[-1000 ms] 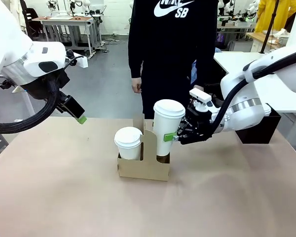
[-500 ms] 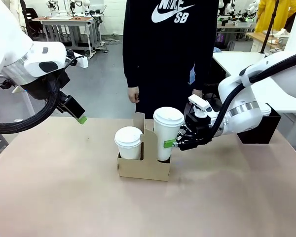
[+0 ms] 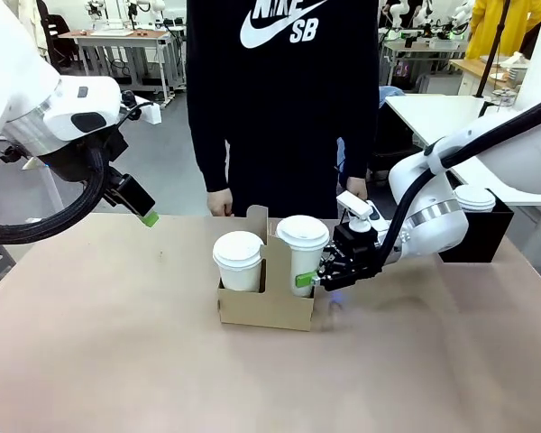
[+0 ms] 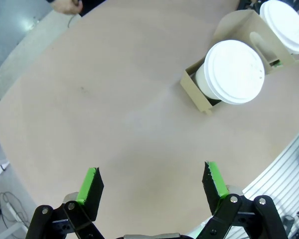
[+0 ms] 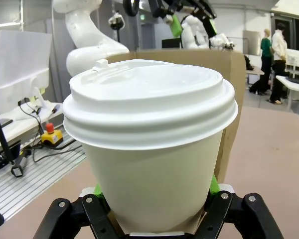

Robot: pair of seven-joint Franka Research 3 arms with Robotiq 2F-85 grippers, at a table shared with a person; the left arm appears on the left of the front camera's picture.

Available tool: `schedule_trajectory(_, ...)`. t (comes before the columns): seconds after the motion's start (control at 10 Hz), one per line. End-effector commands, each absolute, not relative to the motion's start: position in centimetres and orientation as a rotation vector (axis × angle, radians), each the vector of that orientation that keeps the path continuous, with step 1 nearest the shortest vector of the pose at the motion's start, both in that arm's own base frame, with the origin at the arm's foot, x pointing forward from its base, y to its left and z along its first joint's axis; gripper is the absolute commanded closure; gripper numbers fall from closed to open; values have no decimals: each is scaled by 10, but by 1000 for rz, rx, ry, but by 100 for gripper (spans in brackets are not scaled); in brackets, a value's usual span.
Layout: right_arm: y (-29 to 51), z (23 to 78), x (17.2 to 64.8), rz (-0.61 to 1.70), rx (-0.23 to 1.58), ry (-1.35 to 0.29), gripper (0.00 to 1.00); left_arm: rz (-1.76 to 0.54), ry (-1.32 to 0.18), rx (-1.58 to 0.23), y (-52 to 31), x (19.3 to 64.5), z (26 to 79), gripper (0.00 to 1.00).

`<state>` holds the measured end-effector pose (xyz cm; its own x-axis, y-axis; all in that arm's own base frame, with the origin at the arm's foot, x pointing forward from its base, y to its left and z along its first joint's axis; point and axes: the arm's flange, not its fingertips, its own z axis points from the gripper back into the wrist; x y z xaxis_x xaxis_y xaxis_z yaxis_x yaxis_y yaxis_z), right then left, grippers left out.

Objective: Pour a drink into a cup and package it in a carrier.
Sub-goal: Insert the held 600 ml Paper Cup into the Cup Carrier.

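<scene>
Above table [image 3: 117,361], cup [image 5: 149,149] between right jaws.

Lidded cup partway into the carrier, our right gripper clamped on it

Our right gripper [image 3: 312,280] grips the lidded white cup [image 3: 302,249], which is being lowered upright into the right slot of the brown cardboard carrier [image 3: 265,305]; a second lidded cup [image 3: 237,260] sits in the left slot, across the tall handle. Our left gripper [image 3: 142,211] hangs spread above the bench [image 3: 117,352], well apart from the carrier. A person [image 3: 284,99] in a black top stands at the far edge, and a black box [image 3: 476,236] holding another lidded cup sits at right.
</scene>
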<state>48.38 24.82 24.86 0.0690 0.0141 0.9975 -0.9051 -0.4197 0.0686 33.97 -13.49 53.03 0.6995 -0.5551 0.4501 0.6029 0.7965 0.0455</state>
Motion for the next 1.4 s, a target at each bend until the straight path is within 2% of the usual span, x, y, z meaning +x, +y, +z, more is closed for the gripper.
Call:
schedule_trajectory(0.0, 256, 244, 491, 1517, 1549, -876, 19, -654, -462, -97, -134, 339, 533, 0)
schedule_trajectory(0.5, 258, 233, 491, 1552, 1519, -867, 19, -654, -462, -97, -134, 339, 533, 0)
schedule_trajectory(0.6, 258, 235, 490, 1582, 1504, -871, 0, -654, -462, -97, -134, 339, 533, 0)
schedule_trajectory(1.3, 208, 283, 492, 1565, 1378, -959, 0, -654, -462, -97, -134, 339, 533, 0)
